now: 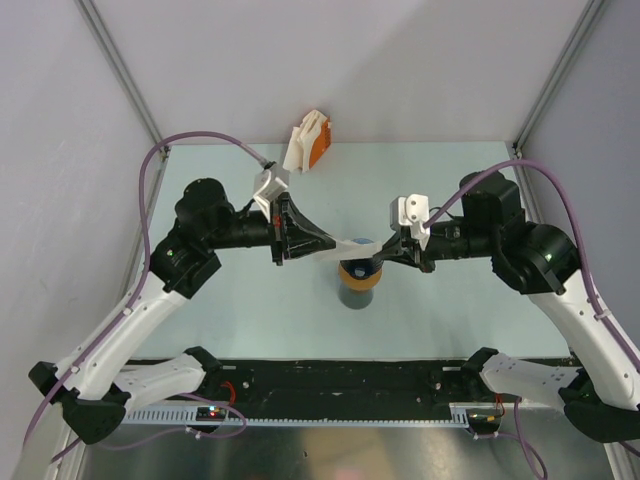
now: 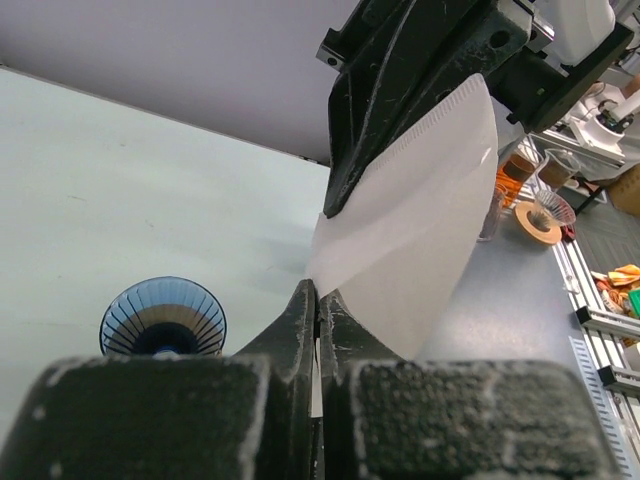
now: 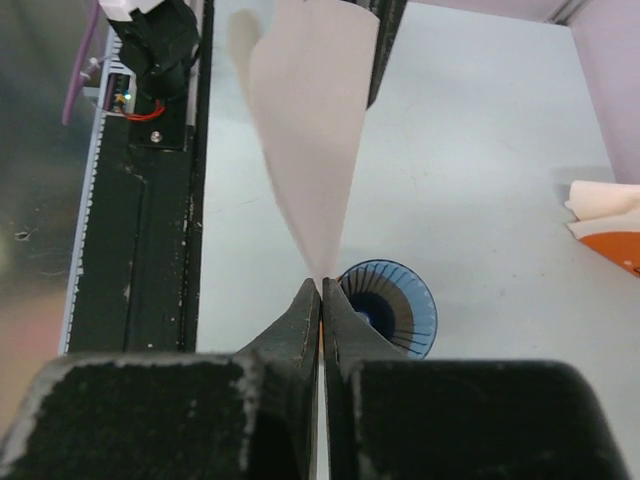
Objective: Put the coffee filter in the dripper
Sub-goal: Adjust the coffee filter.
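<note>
On the pale table between white walls, the left gripper and the right gripper are each clamped tight on an opposite edge of the white paper filter. They hold it in the air between them, above the blue dripper, which sits on a glass carafe.

1. Top external: fixed high above and behind the arm bases, it looks down on the whole table from the farthest range.
2. Left wrist: it sits close behind the left gripper and faces along its fingers, low across the table.
3. Right wrist: it sits close behind the right gripper, angled steeply down at the table.
4. Shared field: all three views take in the coffee filter and the dripper.
</note>
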Tool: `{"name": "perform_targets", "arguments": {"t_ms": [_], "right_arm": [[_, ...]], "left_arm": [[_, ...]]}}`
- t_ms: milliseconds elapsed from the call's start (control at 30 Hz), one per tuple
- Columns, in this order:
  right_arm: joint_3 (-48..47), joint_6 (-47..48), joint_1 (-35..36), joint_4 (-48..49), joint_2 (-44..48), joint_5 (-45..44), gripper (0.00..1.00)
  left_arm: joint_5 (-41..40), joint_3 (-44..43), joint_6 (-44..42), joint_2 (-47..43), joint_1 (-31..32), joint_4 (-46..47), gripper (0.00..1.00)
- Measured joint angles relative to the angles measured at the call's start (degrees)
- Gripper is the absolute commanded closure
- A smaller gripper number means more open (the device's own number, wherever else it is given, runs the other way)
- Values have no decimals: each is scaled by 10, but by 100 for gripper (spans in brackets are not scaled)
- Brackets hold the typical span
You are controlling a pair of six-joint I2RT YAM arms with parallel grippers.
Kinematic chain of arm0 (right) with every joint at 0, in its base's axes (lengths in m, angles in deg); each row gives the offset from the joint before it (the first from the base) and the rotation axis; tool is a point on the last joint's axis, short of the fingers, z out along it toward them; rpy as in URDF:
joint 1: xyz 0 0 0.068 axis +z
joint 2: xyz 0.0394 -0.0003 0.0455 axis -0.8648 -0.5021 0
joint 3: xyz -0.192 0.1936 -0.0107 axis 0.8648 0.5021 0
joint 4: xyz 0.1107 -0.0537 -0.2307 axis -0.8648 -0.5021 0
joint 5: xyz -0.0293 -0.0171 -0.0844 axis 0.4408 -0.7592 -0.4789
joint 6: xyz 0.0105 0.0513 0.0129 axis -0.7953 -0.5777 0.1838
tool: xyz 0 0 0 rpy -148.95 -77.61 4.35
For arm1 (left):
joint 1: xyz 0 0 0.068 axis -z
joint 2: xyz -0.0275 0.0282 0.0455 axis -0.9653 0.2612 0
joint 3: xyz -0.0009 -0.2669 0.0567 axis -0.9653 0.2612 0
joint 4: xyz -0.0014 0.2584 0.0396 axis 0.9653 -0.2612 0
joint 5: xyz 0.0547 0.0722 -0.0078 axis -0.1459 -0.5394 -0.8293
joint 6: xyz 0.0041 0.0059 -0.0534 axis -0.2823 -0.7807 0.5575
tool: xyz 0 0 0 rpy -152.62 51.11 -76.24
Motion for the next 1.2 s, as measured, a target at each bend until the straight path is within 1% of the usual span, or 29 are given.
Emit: {"name": "perform_targets", "arguments": {"t_ms": [167,200,233,300,367,567,667,800,867,1033,1200], "right_arm": [[0,-1,0,11,-1,-43,100],[1,-1,0,15,-1,-49,100],[2,-1,0,20,0,-57,100],[9,-1,0,32,3,-65,100],[17,0,1,39,8,-71,100],[34,10,4,64,21,-70,100],[41,18,6,79,28,-69,100],[56,32,10,99,39,-70,100],[61,39,12,107,41,-70,100],[73,50,19,136,43,-75,100],[100,59,33,178,48,-98,100]], "left_arm": [[-14,0,1,0,0,-5,99],[-15,0,2,0,0,-5,93],[-17,0,6,0,0,-5,83],[-19,0,17,1,0,-6,70],[-21,-1,31,6,0,-6,59],[-27,-5,79,30,0,-7,35],[-26,-5,100,37,-1,-7,28],[-20,-4,134,40,-7,-3,23],[-11,-1,167,42,-17,20,23],[9,25,258,43,-45,99,25],[21,44,316,43,-50,139,29]]}}
